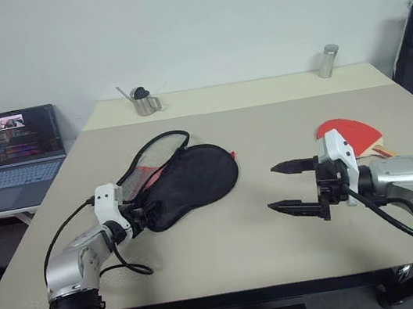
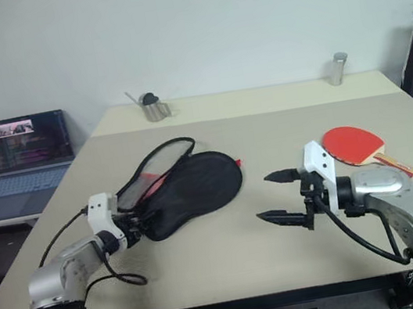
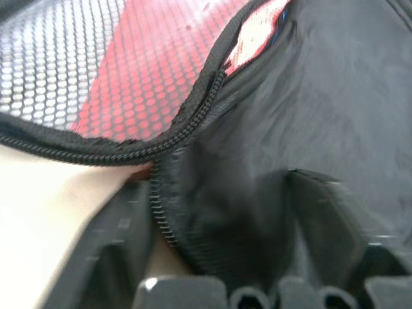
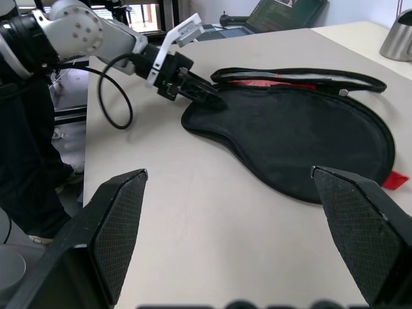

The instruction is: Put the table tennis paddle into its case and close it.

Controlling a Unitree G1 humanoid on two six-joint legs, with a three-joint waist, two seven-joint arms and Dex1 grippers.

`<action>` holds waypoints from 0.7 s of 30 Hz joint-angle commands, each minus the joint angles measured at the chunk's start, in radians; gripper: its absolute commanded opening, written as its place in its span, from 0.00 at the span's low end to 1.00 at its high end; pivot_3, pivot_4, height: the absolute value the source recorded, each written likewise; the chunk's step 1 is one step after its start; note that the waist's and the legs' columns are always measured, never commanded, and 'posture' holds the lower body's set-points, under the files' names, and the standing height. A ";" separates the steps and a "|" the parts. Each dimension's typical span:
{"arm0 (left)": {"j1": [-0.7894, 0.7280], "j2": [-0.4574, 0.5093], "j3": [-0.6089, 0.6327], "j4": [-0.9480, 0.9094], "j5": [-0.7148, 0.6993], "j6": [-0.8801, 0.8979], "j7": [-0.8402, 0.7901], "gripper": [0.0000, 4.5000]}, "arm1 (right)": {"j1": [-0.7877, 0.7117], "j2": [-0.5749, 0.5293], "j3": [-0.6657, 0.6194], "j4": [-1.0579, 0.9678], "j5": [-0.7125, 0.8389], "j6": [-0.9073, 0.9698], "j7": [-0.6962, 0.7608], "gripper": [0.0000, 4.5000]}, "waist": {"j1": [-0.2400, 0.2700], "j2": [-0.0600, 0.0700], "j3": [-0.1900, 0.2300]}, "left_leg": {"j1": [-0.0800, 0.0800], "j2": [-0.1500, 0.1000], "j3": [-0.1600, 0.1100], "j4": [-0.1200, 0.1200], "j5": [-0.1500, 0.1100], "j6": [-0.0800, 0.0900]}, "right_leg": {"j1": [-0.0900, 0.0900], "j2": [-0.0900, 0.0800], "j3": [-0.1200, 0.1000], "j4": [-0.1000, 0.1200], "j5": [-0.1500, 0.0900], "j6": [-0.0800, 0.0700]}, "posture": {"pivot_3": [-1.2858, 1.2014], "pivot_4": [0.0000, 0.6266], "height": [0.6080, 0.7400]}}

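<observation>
Case (image 1: 195, 179): black side up, unzipped, flap raised over the red mesh-lined interior, presumably left agape to admit the bat. Left gripper (image 1: 138, 211) has its fingers (image 3: 335, 225) either side of the case's narrow handle end at the zipper edging, seemingly to anchor it; whether they actually pinch it cannot be told. Right gripper (image 1: 291, 185): jaws spread wide, empty, pointing toward the case across bare table (image 1: 236, 237). Table tennis paddle (image 2: 354, 143): behind the right jaws, red face up, handle partly hidden by the wrist. Beyond: metal jug (image 1: 142, 100), metal cylinder (image 1: 327, 60).
</observation>
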 commanded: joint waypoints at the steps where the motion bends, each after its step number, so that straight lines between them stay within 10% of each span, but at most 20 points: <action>1: 0.043 -0.028 0.000 -0.123 -0.067 0.129 0.014 0.42 | -0.008 -0.005 -0.037 -0.048 0.019 -0.006 -0.013 1.00 | 0.001 0.000 0.000 | 0.000 0.000 0.000 0.000 0.000 0.000 | 0.000 0.000 0.000 0.000 0.000 0.000 | 0.52 0.24 1.00; 6: 0.052 -0.117 0.028 -0.240 -0.134 0.250 0.078 0.02 | -0.017 -0.005 -0.033 -0.047 0.022 -0.003 -0.020 1.00 | 0.002 -0.001 0.000 | 0.000 -0.001 -0.001 0.001 0.000 0.000 | 0.001 -0.001 0.002 0.000 0.000 0.001 | 0.52 0.24 1.00; 21: -0.142 -0.346 -0.093 -0.073 -0.064 0.096 0.153 0.01 | -0.017 -0.008 -0.035 -0.044 0.014 -0.002 -0.036 1.00 | 0.001 -0.004 0.002 | 0.000 -0.002 0.000 0.001 0.000 0.000 | 0.001 0.002 0.000 0.000 0.001 0.001 | 0.52 0.24 1.00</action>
